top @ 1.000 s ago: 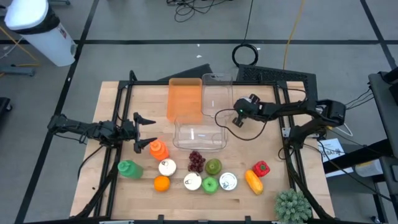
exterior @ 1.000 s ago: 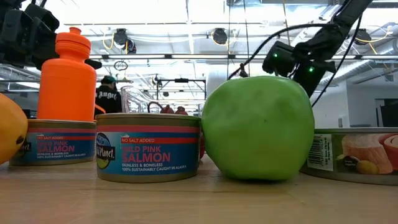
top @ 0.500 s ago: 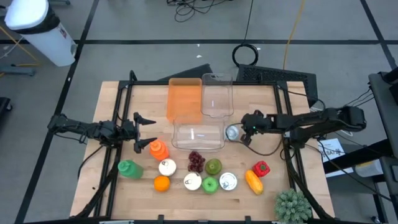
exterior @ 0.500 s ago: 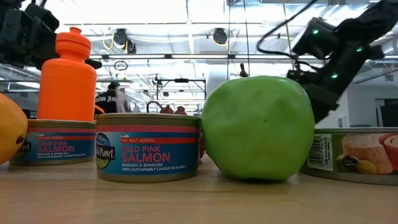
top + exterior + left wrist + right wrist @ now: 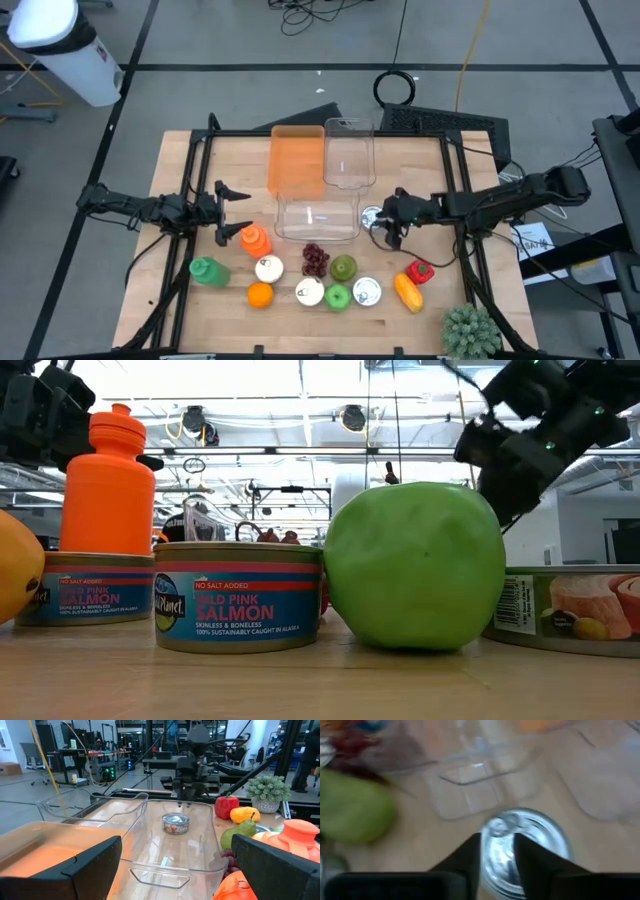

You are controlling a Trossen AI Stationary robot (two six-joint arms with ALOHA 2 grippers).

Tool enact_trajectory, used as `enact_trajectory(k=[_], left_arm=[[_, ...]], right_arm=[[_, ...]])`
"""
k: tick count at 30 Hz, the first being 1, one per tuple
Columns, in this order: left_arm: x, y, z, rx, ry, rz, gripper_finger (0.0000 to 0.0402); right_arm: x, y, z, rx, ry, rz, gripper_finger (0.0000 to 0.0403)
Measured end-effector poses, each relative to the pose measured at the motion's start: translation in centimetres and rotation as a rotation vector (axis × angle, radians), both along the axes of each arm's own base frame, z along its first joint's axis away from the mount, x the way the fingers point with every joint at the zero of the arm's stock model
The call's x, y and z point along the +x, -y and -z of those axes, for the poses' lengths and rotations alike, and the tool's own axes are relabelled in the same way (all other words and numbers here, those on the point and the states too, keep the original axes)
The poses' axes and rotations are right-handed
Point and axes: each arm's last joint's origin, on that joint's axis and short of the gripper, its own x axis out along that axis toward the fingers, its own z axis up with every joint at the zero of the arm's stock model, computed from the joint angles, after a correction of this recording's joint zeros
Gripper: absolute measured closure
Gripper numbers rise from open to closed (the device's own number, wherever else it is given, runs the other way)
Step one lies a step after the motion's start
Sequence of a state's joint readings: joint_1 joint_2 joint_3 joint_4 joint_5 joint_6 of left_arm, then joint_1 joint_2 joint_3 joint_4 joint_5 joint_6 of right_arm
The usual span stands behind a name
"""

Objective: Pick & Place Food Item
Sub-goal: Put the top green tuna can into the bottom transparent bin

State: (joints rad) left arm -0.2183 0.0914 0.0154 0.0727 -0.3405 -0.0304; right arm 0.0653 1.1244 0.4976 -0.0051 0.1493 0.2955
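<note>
From above, a wooden table (image 5: 420, 160) holds a clear container (image 5: 318, 217) near its middle. Just to that container's right sits a small silver can (image 5: 372, 215), upright on the wood. The right gripper (image 5: 391, 220) is right beside the can, on the side away from the container; whether it touches cannot be told here. The left gripper (image 5: 228, 215) waits well to the container's left, its fingers spread wide, next to an orange bottle (image 5: 254, 241). An orange tray (image 5: 297, 160) and a second clear tub (image 5: 347, 153) lie behind the container. In front of it are grapes (image 5: 316, 259), a pear (image 5: 344, 267), a green apple (image 5: 338, 297), a red pepper (image 5: 420, 271) and more cans.

At table height, the green apple (image 5: 415, 565) and a salmon can (image 5: 238, 596) fill the foreground; the right arm hangs dark at upper right, above the apple.

From the left wrist, the can (image 5: 175, 824) shows through the clear container (image 5: 165, 840), with the right gripper (image 5: 183, 805) directly above it.

From the right wrist, the two dark fingers (image 5: 470, 857) stand slightly apart over the can's (image 5: 540, 845) shiny lid, not clamped on it.
</note>
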Motion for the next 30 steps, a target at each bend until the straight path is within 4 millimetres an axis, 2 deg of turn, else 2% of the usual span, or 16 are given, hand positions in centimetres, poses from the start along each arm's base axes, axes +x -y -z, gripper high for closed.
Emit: enact_trajectory(k=[5, 9, 12, 15, 25, 30], left_arm=[[0.0, 0.0, 0.0, 0.000, 0.000, 0.000, 0.0009], [0.0, 0.0, 0.0, 0.000, 0.000, 0.000, 0.0009], [0.0, 0.0, 0.0, 0.000, 0.000, 0.000, 0.0009], [0.0, 0.0, 0.0, 0.000, 0.000, 0.000, 0.0009], [0.0, 0.0, 0.0, 0.000, 0.000, 0.000, 0.0009], [0.0, 0.0, 0.0, 0.000, 0.000, 0.000, 0.0009]], right_arm=[[0.5, -2.0, 1.2, -0.112, -0.046, -0.177, 0.0171], [1.0, -3.0, 2.9, -0.195, -0.114, -0.168, 0.0151], [1.1, -3.2, 3.9, -0.279, -0.160, -0.145, 0.0171], [1.3, -3.3, 4.5, -0.347, -0.187, -0.141, 0.0208], [1.4, -3.4, 6.0, -0.404, -0.275, -0.199, 0.0387], [1.0, -3.3, 7.0, -0.412, -0.358, -0.213, 0.0399]])
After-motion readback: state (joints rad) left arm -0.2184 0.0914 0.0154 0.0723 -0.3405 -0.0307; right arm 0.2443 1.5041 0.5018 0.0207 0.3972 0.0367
